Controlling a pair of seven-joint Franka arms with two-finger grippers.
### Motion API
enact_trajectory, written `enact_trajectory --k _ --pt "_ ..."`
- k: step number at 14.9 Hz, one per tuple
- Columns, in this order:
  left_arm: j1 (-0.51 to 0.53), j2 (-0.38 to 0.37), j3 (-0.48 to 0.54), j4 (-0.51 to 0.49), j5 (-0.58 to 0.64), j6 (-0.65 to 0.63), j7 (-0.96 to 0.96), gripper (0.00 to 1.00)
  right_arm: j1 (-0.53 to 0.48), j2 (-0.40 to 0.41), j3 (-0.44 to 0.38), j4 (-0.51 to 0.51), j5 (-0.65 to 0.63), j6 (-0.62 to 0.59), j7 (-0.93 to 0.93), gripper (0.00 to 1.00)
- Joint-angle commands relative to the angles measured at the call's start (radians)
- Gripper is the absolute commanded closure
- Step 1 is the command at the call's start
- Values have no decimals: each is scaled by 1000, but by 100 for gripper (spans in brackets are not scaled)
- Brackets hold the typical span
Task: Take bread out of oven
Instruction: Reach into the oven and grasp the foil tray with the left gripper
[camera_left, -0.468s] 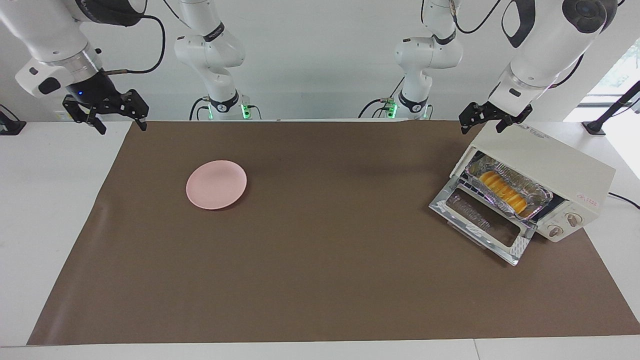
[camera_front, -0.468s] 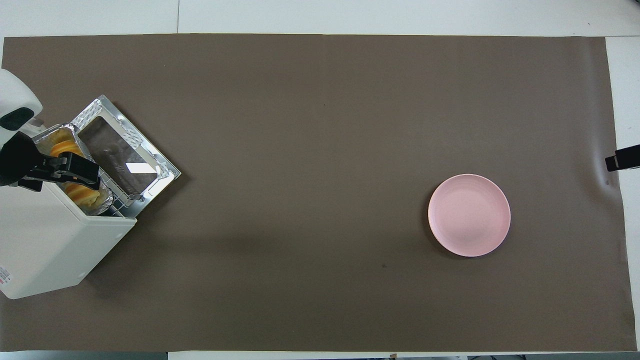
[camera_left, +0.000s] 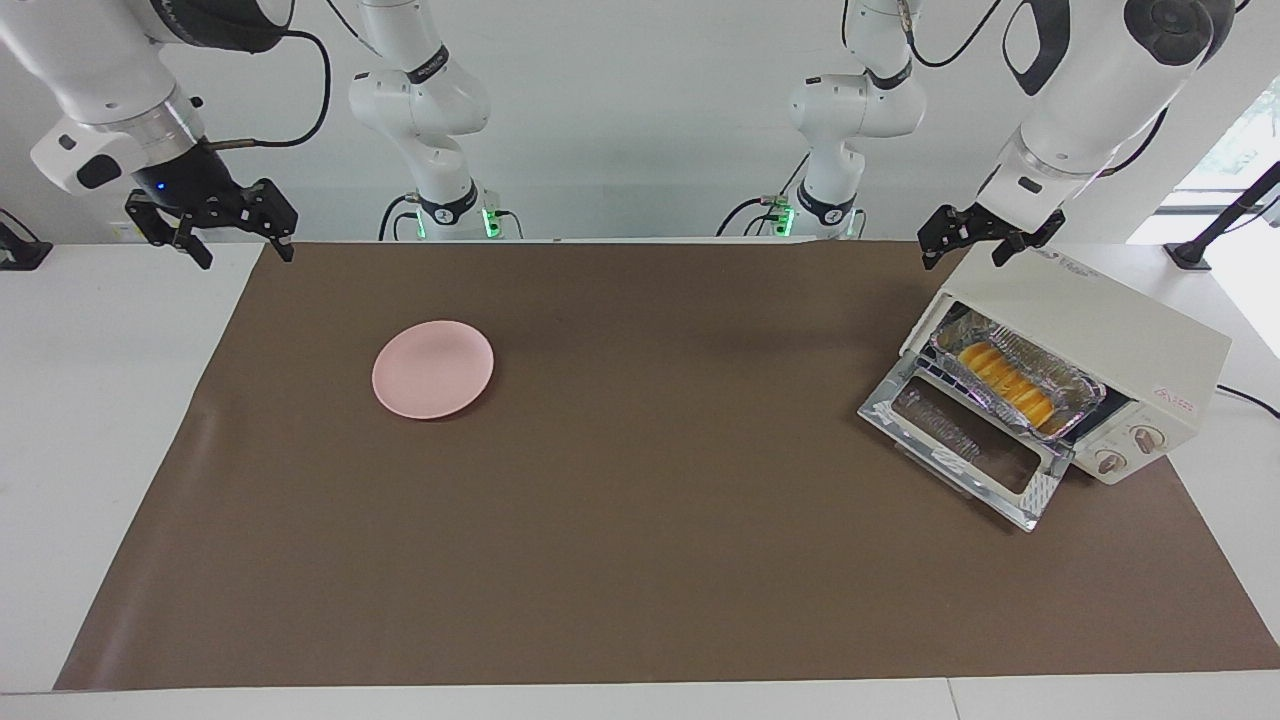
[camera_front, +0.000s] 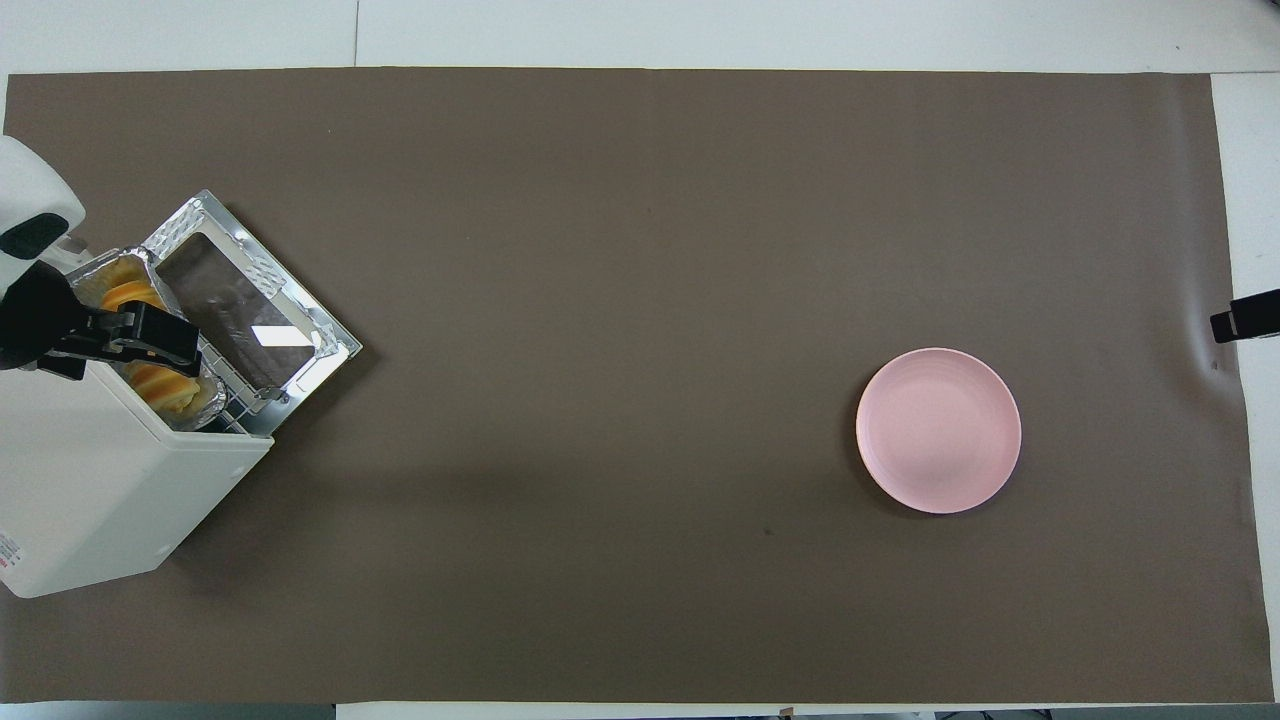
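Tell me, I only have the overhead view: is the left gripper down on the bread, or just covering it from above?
Observer: Just covering it. In the facing view the left gripper hangs open above the oven, at its top edge and well clear of the bread.
Operator: How does the bread sit?
Observer: The whole loaf shows, lying in a foil tray inside the opening, above the dropped door.
Operator: And the right gripper? I see only a tip.
Observer: The right gripper waits open in the air, over the edge of the mat at the right arm's end.
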Motion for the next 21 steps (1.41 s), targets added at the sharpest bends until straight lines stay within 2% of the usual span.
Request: enact_trajectory --k 1,3,7,10,12,17,21 --pt "-1 -19 1 -34 -6 98 0 0 -2 -16 3 -15 -14 -9 -15 0" --pt "12 1 -1 -28 -6 134 2 0 -2 -16 3 -15 -14 -9 -15 0" --pt "-1 112 -1 -5 62 201 -10 0 -2 -16 3 -15 -14 -9 -16 0" --pt "28 174 2 -25 65 284 -59 0 -2 -16 3 -15 -14 -7 -15 0" --pt "30 221 2 -37 66 337 -159 0 -2 -16 3 -15 -14 -9 -14 0" --pt "65 221 4 -183 70 486 -181 0 -2 -16 3 -15 -14 -9 -14 0" --pt "79 218 4 -191 125 476 -178 0 -2 -16 3 -15 -14 -9 -14 0"
